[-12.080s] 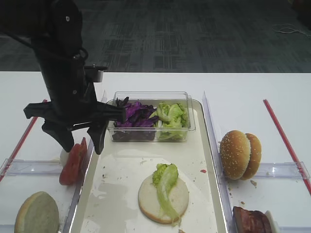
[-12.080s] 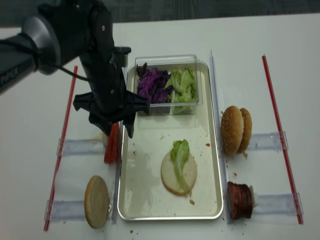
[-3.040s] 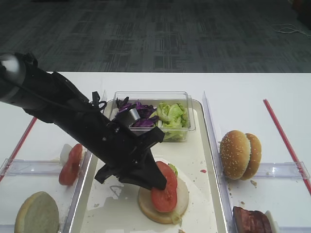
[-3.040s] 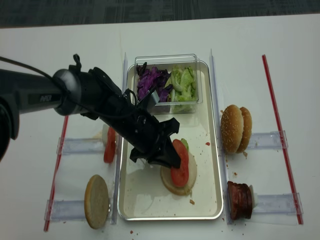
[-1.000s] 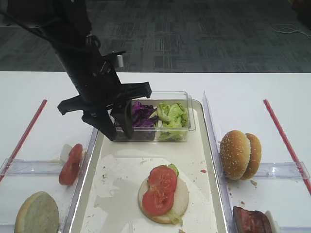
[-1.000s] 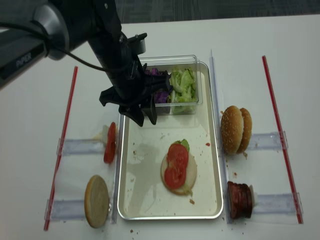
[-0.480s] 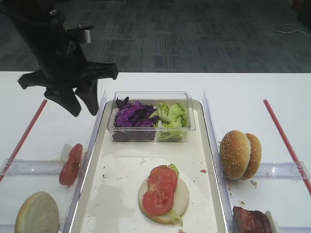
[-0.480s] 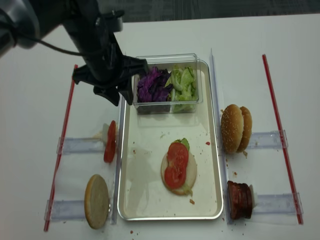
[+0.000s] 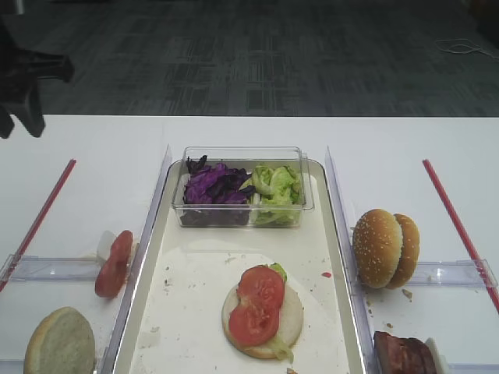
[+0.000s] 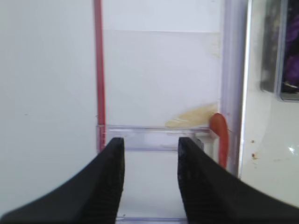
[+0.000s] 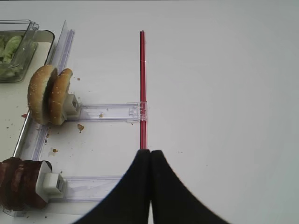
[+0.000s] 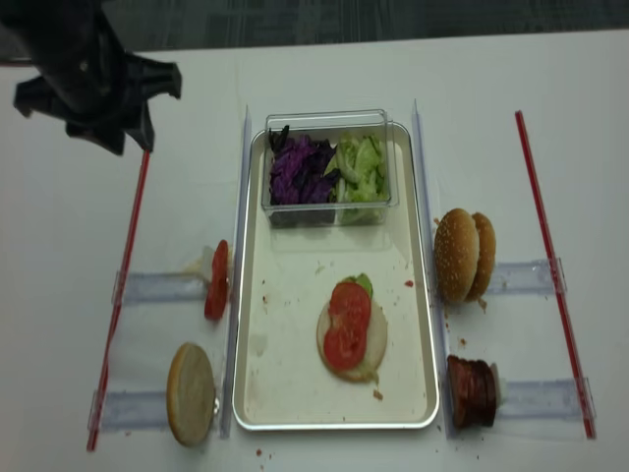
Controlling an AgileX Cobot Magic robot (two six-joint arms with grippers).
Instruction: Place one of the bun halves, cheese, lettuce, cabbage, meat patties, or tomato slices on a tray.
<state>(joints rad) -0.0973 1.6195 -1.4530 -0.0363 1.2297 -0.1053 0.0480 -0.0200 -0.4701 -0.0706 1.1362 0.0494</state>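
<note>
The left tool point(image 10: 150, 179) hangs with its jaws apart and empty over the counter's point(image 12: 324, 69) far left, while the right tool point(image 11: 150, 161) is pressed closed on nothing near the meat patties point(image 11: 18, 183). On the tray point(image 12: 413, 295) two tomato slices point(image 12: 348, 325) lie on lettuce point(image 12: 362, 283) and a pale bun half point(image 12: 374, 342). One tomato slice point(image 12: 217, 281) stands on edge in the left rack, probably soft, wet and slippery, so pinch it lightly across its flat faces.
</note>
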